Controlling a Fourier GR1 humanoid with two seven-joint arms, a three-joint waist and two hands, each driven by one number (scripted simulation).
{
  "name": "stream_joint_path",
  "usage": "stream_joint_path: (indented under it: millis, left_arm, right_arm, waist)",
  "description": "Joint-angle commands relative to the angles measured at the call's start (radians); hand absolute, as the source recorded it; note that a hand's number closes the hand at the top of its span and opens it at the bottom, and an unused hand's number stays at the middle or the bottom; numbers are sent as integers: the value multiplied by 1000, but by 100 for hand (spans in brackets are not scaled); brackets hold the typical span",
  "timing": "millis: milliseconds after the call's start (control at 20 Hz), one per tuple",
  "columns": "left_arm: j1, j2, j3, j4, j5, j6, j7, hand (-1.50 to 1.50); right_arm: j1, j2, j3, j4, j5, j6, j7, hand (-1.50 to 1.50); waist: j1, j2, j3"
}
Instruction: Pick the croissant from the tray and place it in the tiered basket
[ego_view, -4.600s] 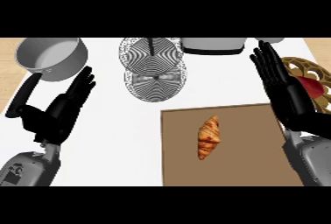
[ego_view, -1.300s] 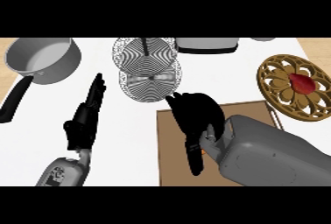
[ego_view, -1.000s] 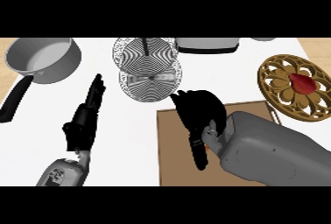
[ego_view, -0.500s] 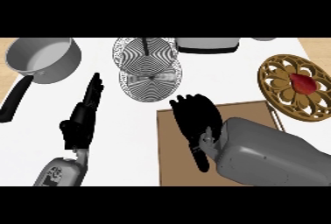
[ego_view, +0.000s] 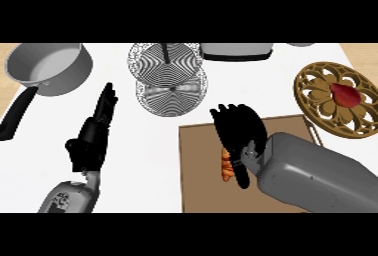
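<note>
The croissant (ego_view: 225, 166) lies on the brown tray (ego_view: 201, 175), and only its orange left edge shows. My right hand (ego_view: 240, 132) lies over it, palm down, fingers stretched toward the tray's far edge and thumb pointing back beside the pastry. The hand looks open, not curled round the croissant. The tiered basket (ego_view: 170, 75), black-and-white striped wire in two round tiers, stands just beyond the tray's far left corner. My left hand (ego_view: 92, 137) rests open at the left, edge-on with fingers up.
A grey saucepan (ego_view: 48, 67) with a black handle sits at the far left. A golden openwork plate (ego_view: 336, 105) with a red fruit is at the right. A grey appliance (ego_view: 236, 51) stands at the back.
My right hand has come from the right edge to over the croissant; in the last second it shifted slightly right and its fingers straightened. The left hand turned edge-on and barely moved since.
</note>
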Motion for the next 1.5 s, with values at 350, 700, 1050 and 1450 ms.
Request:
stream_joint_path:
  millis: [350, 700, 1050, 1450]
  left_arm:
    - [32, -1, 13, -56, -12, -35, 22, 0]
    - [43, -24, 12, -59, -47, -20, 20, 0]
    - [24, -54, 20, 8, -61, -37, -8, 0]
    - [-49, -42, 81, 21, -43, -77, 29, 0]
  right_arm:
    - [126, 5, -86, 50, 113, 81, -19, -150]
    - [194, 96, -86, 125, 226, 65, -68, -150]
    - [225, 186, -148, 129, 260, 122, -1, -150]
    - [228, 265, -222, 199, 340, 178, -27, -150]
  waist:
    - [9, 3, 1]
    - [12, 4, 1]
    - [6, 3, 0]
    - [5, 3, 0]
